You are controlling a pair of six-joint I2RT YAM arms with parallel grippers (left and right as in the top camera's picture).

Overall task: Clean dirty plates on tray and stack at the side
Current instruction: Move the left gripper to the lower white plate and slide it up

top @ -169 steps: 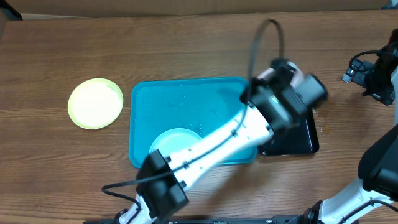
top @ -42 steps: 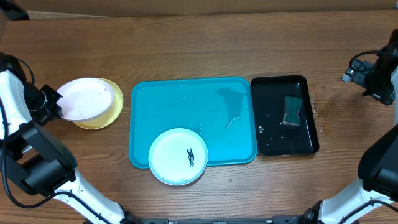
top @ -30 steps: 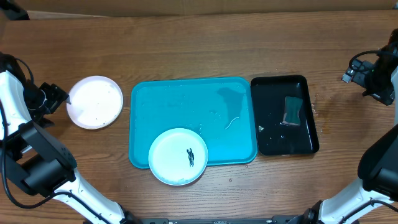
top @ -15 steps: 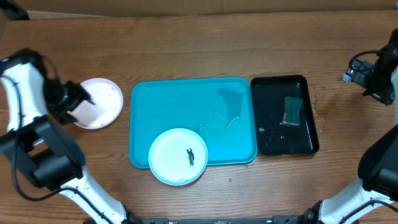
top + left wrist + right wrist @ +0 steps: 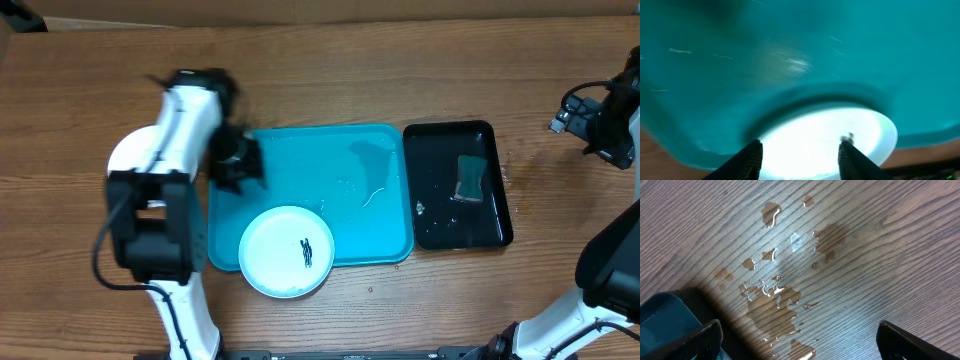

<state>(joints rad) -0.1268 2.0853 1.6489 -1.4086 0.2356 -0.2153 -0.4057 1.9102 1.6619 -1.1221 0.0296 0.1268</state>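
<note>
A light-blue-rimmed plate (image 5: 287, 251) with a black smear lies at the front edge of the turquoise tray (image 5: 350, 170). My left gripper (image 5: 238, 165) hovers over the tray's left side. In the left wrist view it (image 5: 801, 160) is open and empty, with the plate (image 5: 825, 140) bright below between its fingers on the tray (image 5: 790, 45). The white plate on the yellow-green plate is partly hidden under my left arm. My right gripper (image 5: 603, 125) is open and empty over wet wood in the right wrist view (image 5: 807, 340), far right of the tray.
A glossy black tray (image 5: 430, 220) holding a dark green sponge (image 5: 470, 178) stands right of the turquoise tray. Water puddles (image 5: 775, 297) lie on the wood under my right gripper. A dark tray corner (image 5: 662, 315) shows at the lower left of the right wrist view.
My left arm set the white plate on the yellow-green plate at the left, let go, then swung right to the tray's left side. The right arm has not moved.
</note>
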